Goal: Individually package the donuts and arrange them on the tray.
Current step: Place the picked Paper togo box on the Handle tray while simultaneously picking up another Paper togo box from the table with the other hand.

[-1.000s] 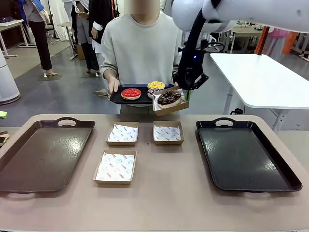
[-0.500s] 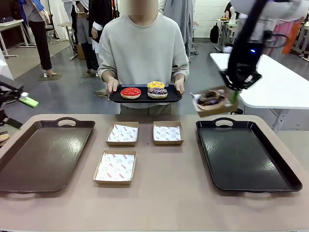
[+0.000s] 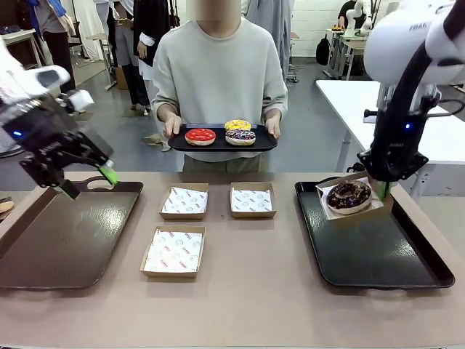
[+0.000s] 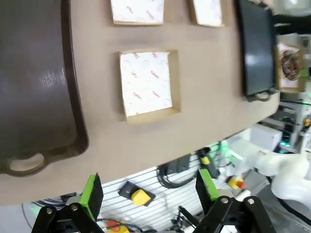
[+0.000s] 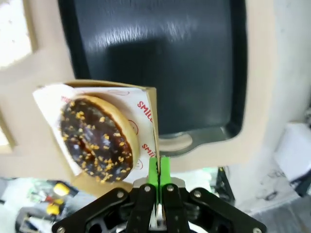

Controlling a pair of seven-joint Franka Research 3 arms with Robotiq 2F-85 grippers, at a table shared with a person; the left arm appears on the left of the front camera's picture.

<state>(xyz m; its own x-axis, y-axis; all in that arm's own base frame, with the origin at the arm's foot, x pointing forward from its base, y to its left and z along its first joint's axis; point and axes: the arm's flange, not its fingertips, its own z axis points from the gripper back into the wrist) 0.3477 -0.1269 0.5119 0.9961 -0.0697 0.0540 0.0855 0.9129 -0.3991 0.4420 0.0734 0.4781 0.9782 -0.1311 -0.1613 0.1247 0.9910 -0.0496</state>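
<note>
Your right hand is clamped on one wall of the box only. The chocolate donut sits inside it, tilted, over the far end of the right tray. Risk: the box pivots in that pinch or snags the rim, and the donut slides out. The near half of the tray is bare, so lower it there. Your left hand is spread wide and holds nothing. It's over the far edge of the left tray, well apart from the empty boxes.

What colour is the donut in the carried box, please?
Chocolate-brown donut with sprinkles; right wrist view.
</note>
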